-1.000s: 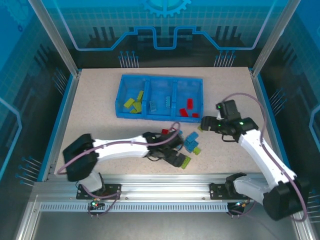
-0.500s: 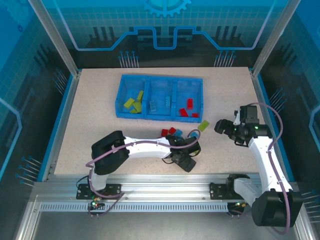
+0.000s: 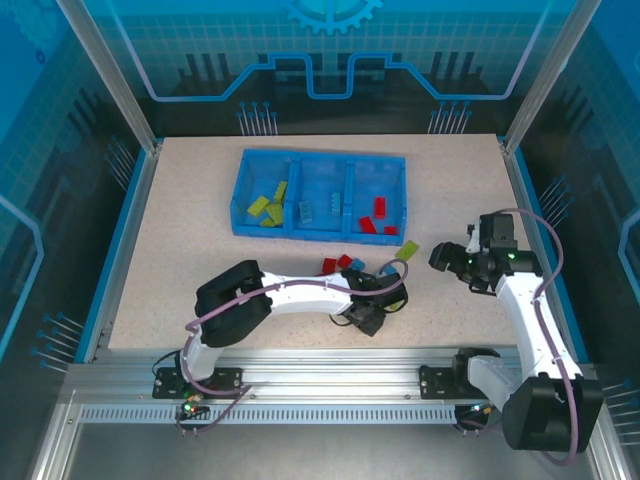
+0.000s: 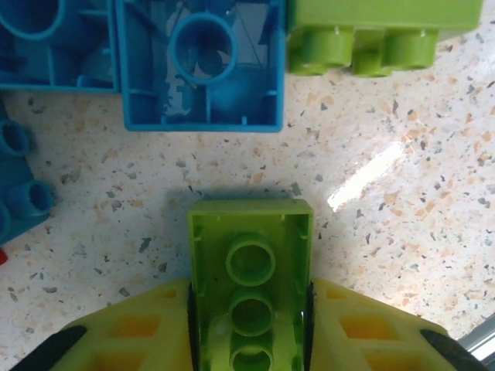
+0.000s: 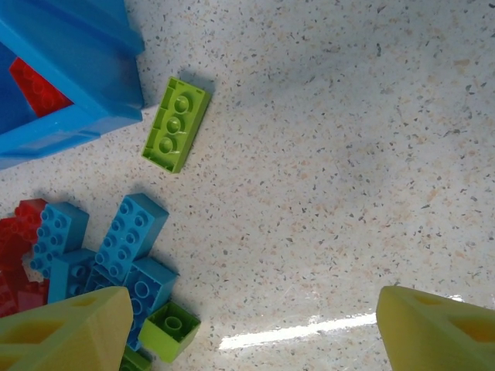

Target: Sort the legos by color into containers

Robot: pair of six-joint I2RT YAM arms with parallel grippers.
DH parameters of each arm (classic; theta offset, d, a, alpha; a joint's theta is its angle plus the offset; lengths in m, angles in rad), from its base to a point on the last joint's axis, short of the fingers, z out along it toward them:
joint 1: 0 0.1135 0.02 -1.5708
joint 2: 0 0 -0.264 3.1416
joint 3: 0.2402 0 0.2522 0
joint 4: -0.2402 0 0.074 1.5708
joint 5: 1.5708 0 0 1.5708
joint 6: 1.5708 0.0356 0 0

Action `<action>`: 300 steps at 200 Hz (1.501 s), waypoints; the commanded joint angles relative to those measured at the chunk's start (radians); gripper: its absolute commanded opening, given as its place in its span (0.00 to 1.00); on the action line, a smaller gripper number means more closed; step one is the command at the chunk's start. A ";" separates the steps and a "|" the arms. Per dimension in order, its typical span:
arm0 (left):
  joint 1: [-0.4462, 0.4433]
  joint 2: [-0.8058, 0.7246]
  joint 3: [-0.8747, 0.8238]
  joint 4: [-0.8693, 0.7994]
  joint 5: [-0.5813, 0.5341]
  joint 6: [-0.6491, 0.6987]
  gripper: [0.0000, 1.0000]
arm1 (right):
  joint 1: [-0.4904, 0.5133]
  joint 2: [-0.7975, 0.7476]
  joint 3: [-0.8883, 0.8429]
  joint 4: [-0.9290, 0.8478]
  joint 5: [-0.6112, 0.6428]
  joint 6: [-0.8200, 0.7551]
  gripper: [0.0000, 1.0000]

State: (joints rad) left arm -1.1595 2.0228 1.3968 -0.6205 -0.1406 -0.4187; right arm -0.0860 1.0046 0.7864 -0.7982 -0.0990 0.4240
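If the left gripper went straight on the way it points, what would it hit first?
Probably the tabletop, just below the green brick the left gripper holds.

Left wrist view: the bottom edge is cutting off the near end of the yellow-green brick [image 4: 250, 263], and the top edge is clipping a second green brick [image 4: 371, 31]. From above, the left arm [image 3: 300, 292] is covering part of the loose pile [image 3: 340, 264].

Bright, even overhead light, soft shadows. Glare streak on tabletop [image 4: 371, 174] just right of left gripper [image 4: 249, 336]; another between right gripper [image 5: 255, 325] jaws. Held green brick [image 4: 249, 263] softens toward lens.
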 commanded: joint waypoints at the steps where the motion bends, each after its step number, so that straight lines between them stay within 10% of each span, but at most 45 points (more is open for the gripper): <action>1: -0.005 -0.045 -0.036 0.015 0.051 -0.028 0.32 | -0.009 0.013 -0.027 0.042 -0.025 -0.009 0.83; 63: 0.123 -0.337 -0.062 -0.070 -0.058 -0.028 0.33 | 0.223 0.274 0.067 0.110 0.070 0.207 0.79; 169: 0.800 -0.426 0.053 -0.086 0.148 0.142 0.33 | 0.323 0.587 0.238 0.197 0.116 0.356 0.78; 300: 0.959 -0.181 0.190 -0.102 0.241 0.103 0.39 | 0.342 0.821 0.400 0.111 0.203 0.374 0.69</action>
State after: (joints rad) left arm -0.2081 1.8317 1.5501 -0.7029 0.0650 -0.3080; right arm 0.2485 1.7901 1.1507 -0.6445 0.0643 0.7933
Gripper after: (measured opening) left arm 0.382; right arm 0.692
